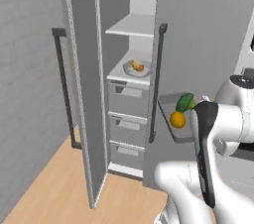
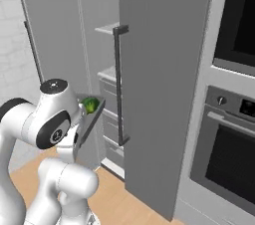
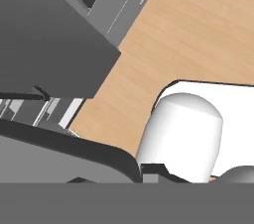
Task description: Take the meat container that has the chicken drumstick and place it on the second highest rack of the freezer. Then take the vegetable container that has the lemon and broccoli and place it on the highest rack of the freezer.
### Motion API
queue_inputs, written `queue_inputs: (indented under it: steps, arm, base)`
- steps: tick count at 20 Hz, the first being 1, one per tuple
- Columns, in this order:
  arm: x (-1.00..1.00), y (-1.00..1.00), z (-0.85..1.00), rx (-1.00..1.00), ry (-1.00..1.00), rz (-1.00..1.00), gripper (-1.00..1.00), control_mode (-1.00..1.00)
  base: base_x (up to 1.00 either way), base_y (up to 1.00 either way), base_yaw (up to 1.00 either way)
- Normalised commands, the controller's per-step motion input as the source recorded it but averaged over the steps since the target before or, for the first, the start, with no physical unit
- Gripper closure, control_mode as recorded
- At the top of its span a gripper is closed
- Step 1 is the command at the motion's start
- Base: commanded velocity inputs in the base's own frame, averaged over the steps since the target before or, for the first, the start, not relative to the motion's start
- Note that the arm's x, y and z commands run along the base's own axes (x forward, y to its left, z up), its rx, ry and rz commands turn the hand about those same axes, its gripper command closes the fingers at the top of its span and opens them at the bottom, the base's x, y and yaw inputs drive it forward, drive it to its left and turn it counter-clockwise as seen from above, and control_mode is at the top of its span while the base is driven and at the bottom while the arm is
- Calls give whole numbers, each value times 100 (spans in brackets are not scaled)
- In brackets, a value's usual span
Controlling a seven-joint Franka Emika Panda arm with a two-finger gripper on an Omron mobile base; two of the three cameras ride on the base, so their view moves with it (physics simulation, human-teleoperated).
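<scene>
Standing open, the freezer door (image 1: 82, 84) swings out to the left in the left base view, its dark vertical handle (image 1: 63, 86) on the outer face. Inside the freezer compartment (image 1: 131, 89) the highest rack (image 1: 133, 26) is a bare white shelf. Below it, on the second highest rack (image 1: 115, 74), sits the meat container (image 1: 137, 68), a shallow round plate with the chicken drumstick (image 1: 137, 65) lying in it. Under that rack are three grey drawers (image 1: 127, 126), stacked one over another.

The vegetable container (image 1: 171, 106) is up in the air in front of the closed right-hand door (image 1: 198, 44), just right of that door's handle (image 1: 157, 82) and level with the drawers. It is a flat grey tray, with the lemon (image 1: 177, 119) and the green broccoli (image 1: 185, 102) touching each other near its right side, close against the arm's white upper link (image 1: 233, 119). In the right base view the same tray (image 2: 89, 122) is held about level, the broccoli (image 2: 90, 104) at its far end.

The gripper itself is hidden behind the arm and tray (I cannot tell whether its fingers are apart or clamped on the container). The hand view looks down on wooden floor (image 3: 198, 29) and a dark tray edge (image 3: 69, 143).

A built-in oven (image 2: 224, 159) fills the wall to the right.
</scene>
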Motion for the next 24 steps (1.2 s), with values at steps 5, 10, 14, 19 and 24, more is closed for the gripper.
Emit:
queue_inputs:
  steps: [5, 10, 14, 19, 24]
  arm:
    - [0, 0, 0, 0, 0, 0, 100, 100]
    - [0, 0, 0, 0, 0, 0, 100, 100]
    - [0, 0, 0, 0, 0, 0, 100, 100]
    - [0, 0, 0, 0, 0, 0, 100, 100]
    - [0, 0, 0, 0, 0, 0, 100, 100]
  base:
    - [72, 100, 5]
    - [54, 29, -18]
    - [62, 4, -22]
    - [50, -1, -18]
    - [60, 31, -10]
